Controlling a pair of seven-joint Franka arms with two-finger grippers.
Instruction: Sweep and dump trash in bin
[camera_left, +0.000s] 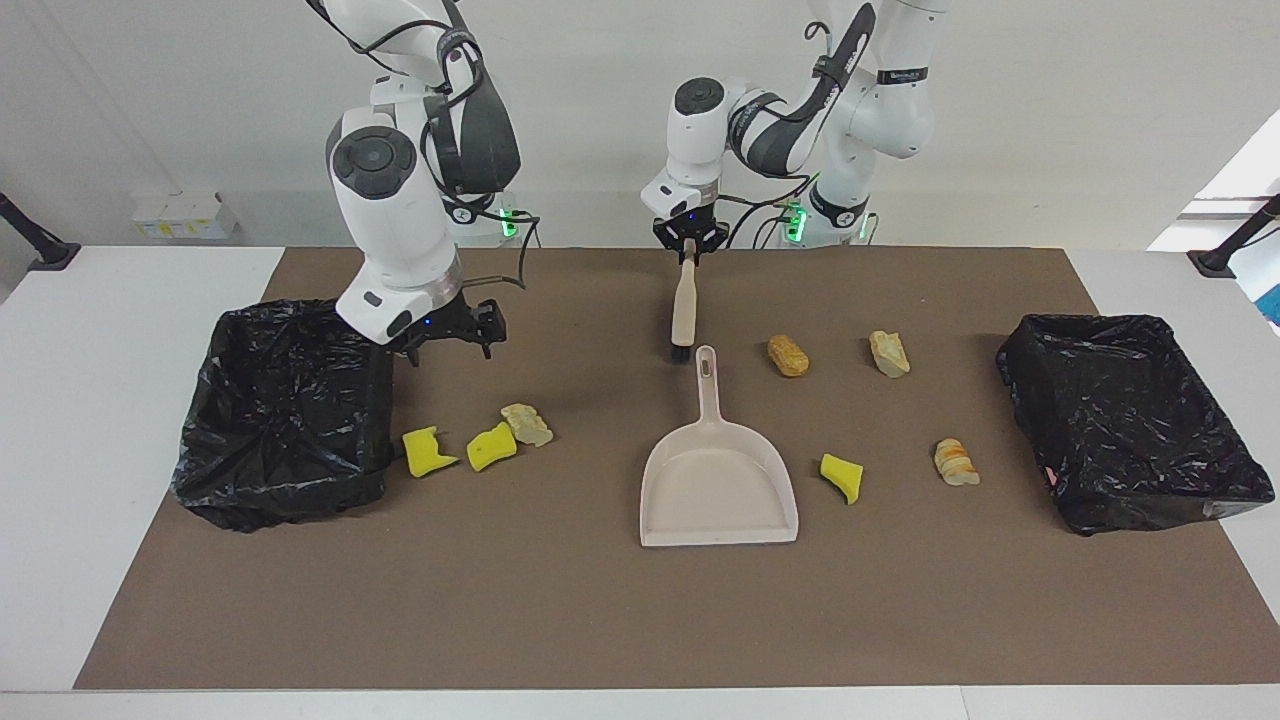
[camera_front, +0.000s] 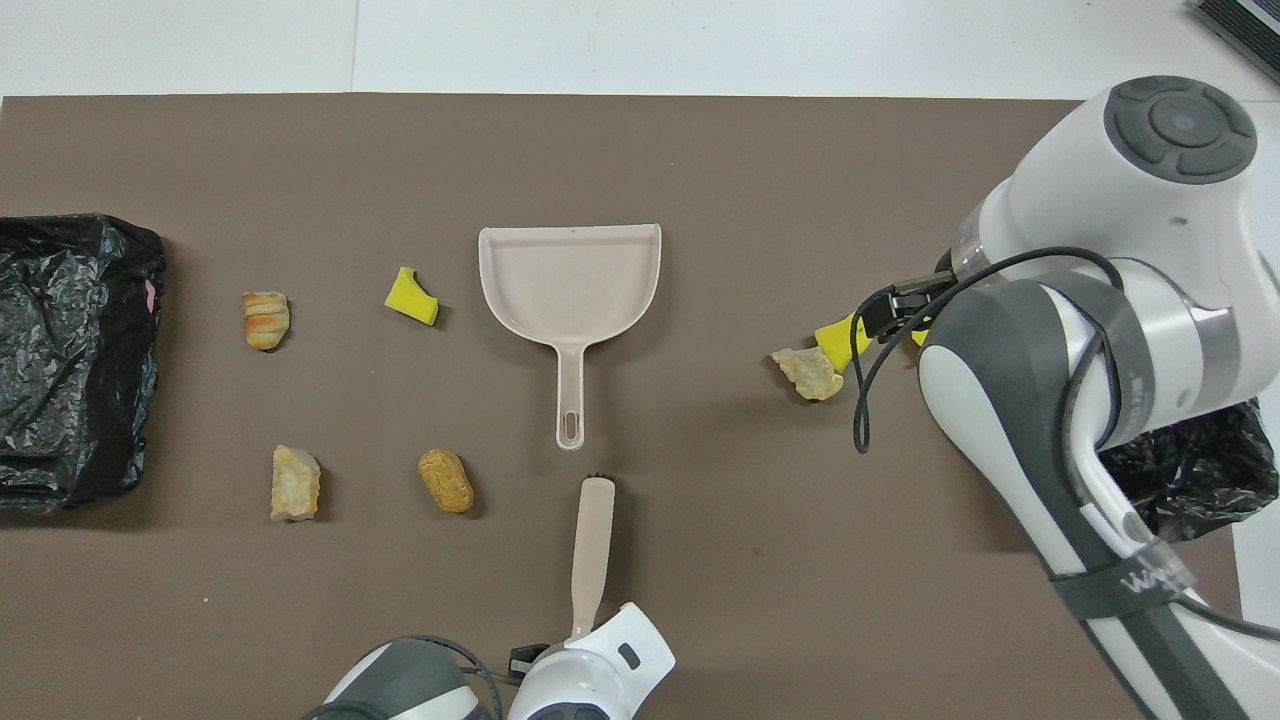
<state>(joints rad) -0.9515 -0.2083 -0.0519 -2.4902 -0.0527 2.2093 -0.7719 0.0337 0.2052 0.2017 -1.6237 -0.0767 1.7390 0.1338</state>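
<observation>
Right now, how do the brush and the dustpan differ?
The brush is gripped at its handle end by the left gripper; the dustpan lies free on the mat. The brush is narrow, with dark bristles; the dustpan is broad and scooped. The brush is nearer the robots. Both are beige.

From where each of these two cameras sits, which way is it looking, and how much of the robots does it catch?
Facing view: high across the table, looking at both robots; both arms are cut off by the top edge, the left gripper gripping the brush, the right gripper hanging beside a black bin.
Overhead view: above the robots' end, looking steeply down; only arm parts enter, the left from the bottom, the right from the right edge.
Shared: the dustpan, the brush and the trash, seen half a turn apart.
</observation>
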